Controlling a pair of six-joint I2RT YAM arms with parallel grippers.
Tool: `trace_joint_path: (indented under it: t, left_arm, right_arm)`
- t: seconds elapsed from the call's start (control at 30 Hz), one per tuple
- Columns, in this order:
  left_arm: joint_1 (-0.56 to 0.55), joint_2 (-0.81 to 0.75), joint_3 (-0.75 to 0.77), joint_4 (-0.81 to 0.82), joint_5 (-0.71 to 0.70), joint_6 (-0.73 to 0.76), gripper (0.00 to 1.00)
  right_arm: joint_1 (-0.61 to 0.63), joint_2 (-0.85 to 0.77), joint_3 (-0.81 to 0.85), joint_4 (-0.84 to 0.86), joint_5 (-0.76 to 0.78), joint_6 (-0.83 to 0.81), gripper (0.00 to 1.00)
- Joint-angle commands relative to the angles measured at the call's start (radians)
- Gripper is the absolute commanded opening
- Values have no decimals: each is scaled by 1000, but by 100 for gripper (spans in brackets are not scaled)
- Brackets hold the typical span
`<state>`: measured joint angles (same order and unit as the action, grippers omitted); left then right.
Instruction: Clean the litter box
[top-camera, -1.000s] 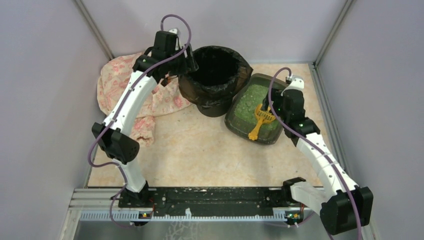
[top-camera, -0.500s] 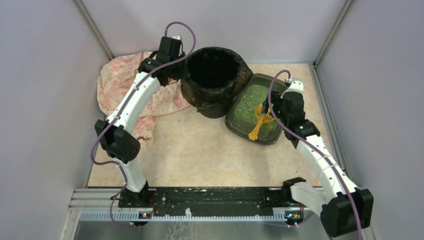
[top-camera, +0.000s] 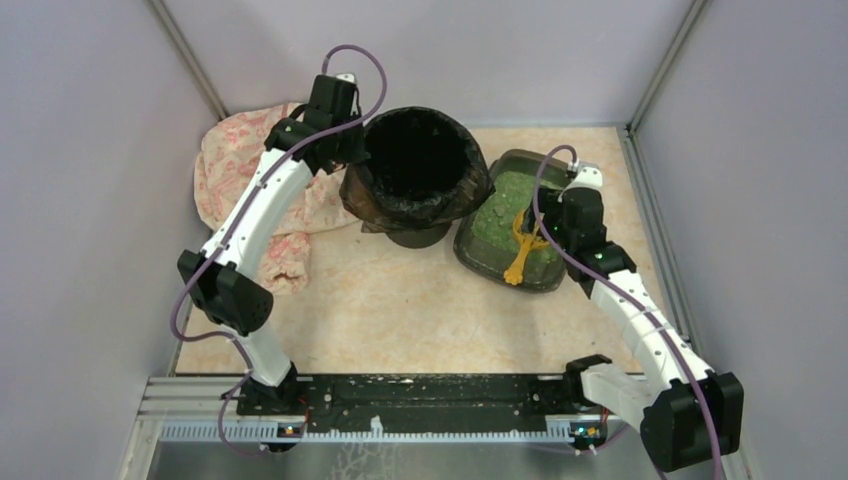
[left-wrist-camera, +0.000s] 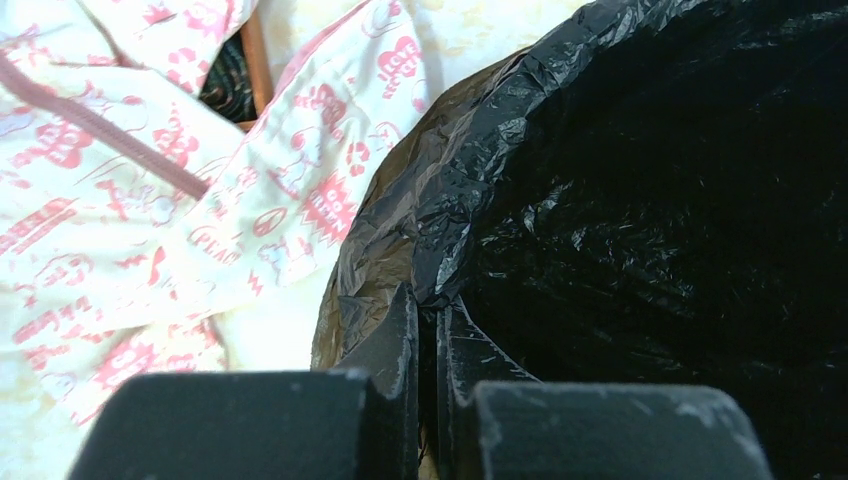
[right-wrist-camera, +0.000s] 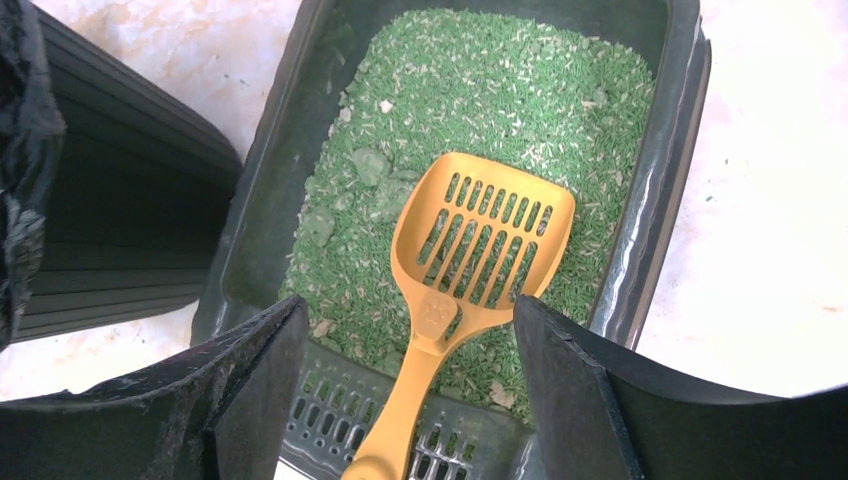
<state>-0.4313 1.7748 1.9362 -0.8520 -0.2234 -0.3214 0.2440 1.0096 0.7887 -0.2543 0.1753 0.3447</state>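
Note:
The litter box (top-camera: 478, 256) is a dark grey-green tray holding green granules (right-wrist-camera: 500, 100), right of centre. A yellow slotted scoop (right-wrist-camera: 485, 240) lies in it, handle over the near perforated rim (right-wrist-camera: 330, 400). My right gripper (right-wrist-camera: 408, 305) hovers open above that handle, one finger on each side, touching nothing; from above it (top-camera: 545, 222) sits over the tray's right half. My left gripper (left-wrist-camera: 432, 300) is shut on the crumpled rim of the black-bagged bin (left-wrist-camera: 650, 200). The bin (top-camera: 420, 165) leans, its mouth overlapping the tray's left corner.
A pink-patterned cloth (top-camera: 240, 165) lies bunched at the back left, right beside the bin (left-wrist-camera: 120, 200). The bin's ribbed black side (right-wrist-camera: 110, 210) stands close to the tray's left wall (right-wrist-camera: 265, 180). Grey walls enclose the table on three sides.
My left gripper has closed on the bin's bag rim, and the bin has tipped and shifted left and nearer. My right gripper has edged slightly over the scoop.

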Motion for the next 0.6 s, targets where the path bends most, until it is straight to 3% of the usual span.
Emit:
trace_joint_path:
  t: [0.0,0.2,0.33,0.43,0.5,0.57]
  left_arm:
    - [3,-68,24,-66,-93,54,0]
    - [3,-166,-111,-66,-165,46,0]
    - [5,-219,-212,-3,-150,33,35]
    - [7,-211,-242,-2,-144,15,74]
    - [6,-214,-265,5,-191,-11,94]
    - [6,-224,-267,1,-278,-75,98]
  right_arm:
    - [-2,2,-1,49,-19,19,75]
    - [-2,-1,-12,51,34,28,83]
    - [-1,40,-7,65,7,36,84]
    - [6,61,-8,86,-15,48,85]
    - [16,75,-18,130,-15,52,85]
    - [29,113,-4,157,-16,50,88]
